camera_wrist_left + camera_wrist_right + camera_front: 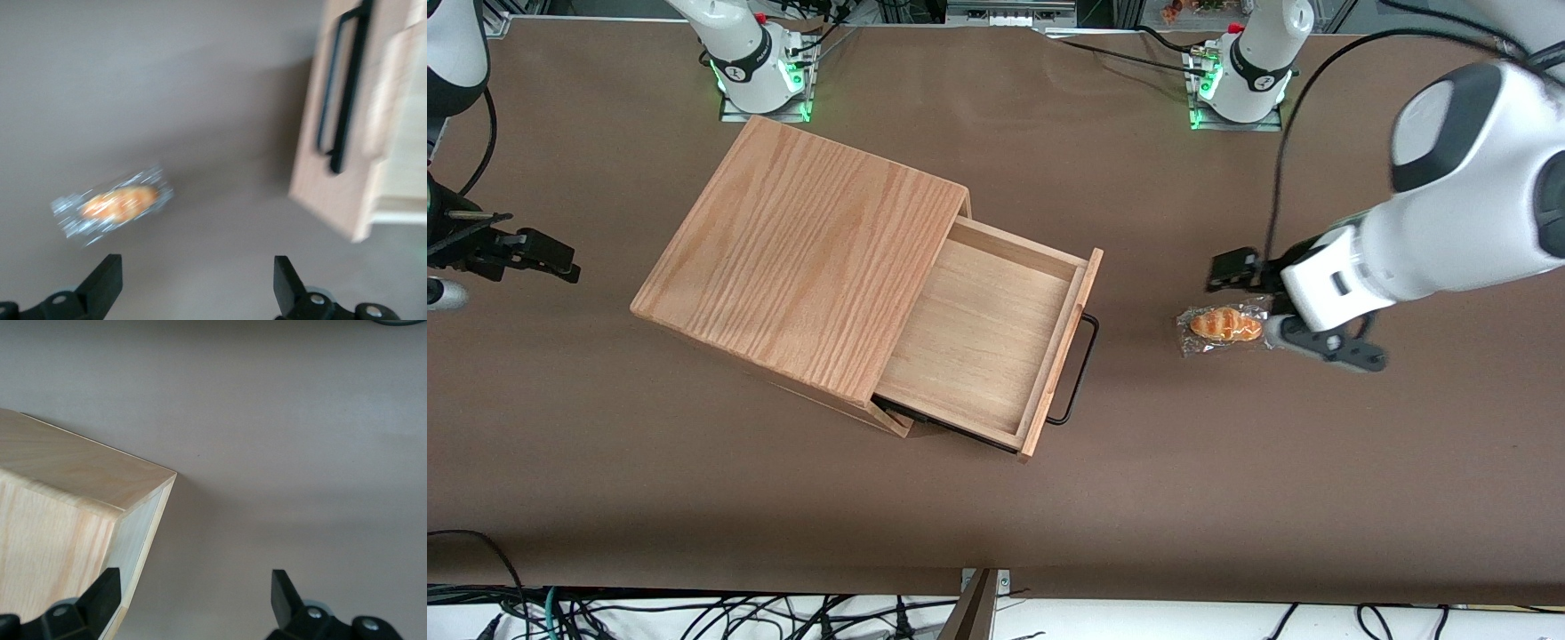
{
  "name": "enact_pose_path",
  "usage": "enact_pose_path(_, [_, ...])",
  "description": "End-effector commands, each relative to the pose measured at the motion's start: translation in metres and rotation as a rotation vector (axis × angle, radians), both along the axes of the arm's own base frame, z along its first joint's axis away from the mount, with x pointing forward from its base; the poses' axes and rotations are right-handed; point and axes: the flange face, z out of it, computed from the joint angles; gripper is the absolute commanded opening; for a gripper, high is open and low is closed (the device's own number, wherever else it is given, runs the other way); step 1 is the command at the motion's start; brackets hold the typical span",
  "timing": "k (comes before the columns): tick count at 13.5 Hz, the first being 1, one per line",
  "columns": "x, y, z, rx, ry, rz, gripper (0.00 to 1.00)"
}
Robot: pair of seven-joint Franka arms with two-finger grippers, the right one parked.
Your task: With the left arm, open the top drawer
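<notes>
The top drawer (978, 329) of the oak-grain box (800, 258) stands pulled far out, and its light-wood tray holds nothing. Its thin black bar handle (1080, 369) runs along the front panel (333, 133); the wrist view shows the handle (347, 87) too. The left arm (1449, 222) reaches in high from the working arm's end of the table. Its gripper (1245, 302) is open and holds nothing. It hovers in front of the drawer, well apart from the handle. The black fingers (107, 280) stand wide apart above bare table.
A wrapped bread roll (1223, 324) lies on the brown table below the gripper, in front of the drawer; the wrist view shows the roll (117, 203) as well. Two robot bases (760, 62) with green lights stand along the table's back edge.
</notes>
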Motion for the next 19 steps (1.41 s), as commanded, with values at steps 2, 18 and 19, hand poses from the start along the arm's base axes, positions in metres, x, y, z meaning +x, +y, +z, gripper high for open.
enact_pose_path(2, [-0.016, 0.044, 0.026, 0.197, -0.043, 0.001, 1.00])
enact_pose_path(18, [-0.076, 0.123, 0.020, 0.203, -0.203, 0.081, 1.00])
enact_pose_path(19, [-0.077, 0.127, 0.020, 0.204, -0.203, 0.089, 1.00])
